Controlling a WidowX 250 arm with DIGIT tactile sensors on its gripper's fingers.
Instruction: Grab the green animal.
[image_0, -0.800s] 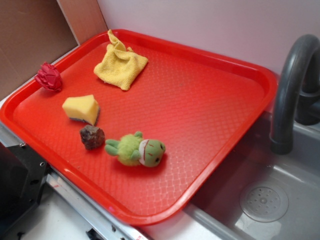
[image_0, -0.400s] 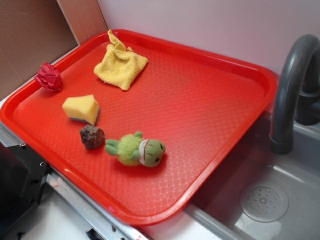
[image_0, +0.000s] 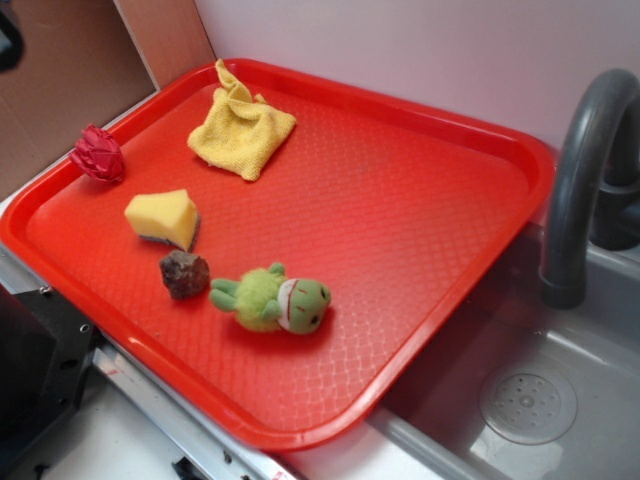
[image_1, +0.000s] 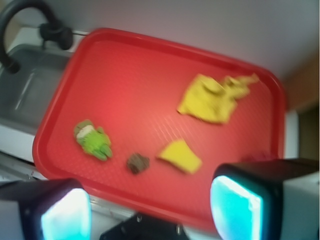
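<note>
The green animal (image_0: 273, 297) is a small fuzzy lime-green plush frog lying on its side near the front edge of the red tray (image_0: 420, 130). In the wrist view the green animal (image_1: 93, 139) lies at the tray's left. My gripper (image_1: 150, 210) hangs high above the tray's near edge, open, with nothing between its pale blue pads (image_1: 235, 207). In the exterior view only a dark sliver of the arm shows at the top left corner.
On the tray lie a brown rock-like lump (image_0: 184, 273), a yellow sponge wedge (image_0: 163, 217), a crumpled yellow cloth (image_0: 240, 128) and a red crinkled object (image_0: 98, 154). A grey sink (image_0: 545, 390) with a dark faucet (image_0: 580, 180) sits to the right.
A dark part of the arm has come into the exterior view at the top left corner. The things on the tray have not moved.
</note>
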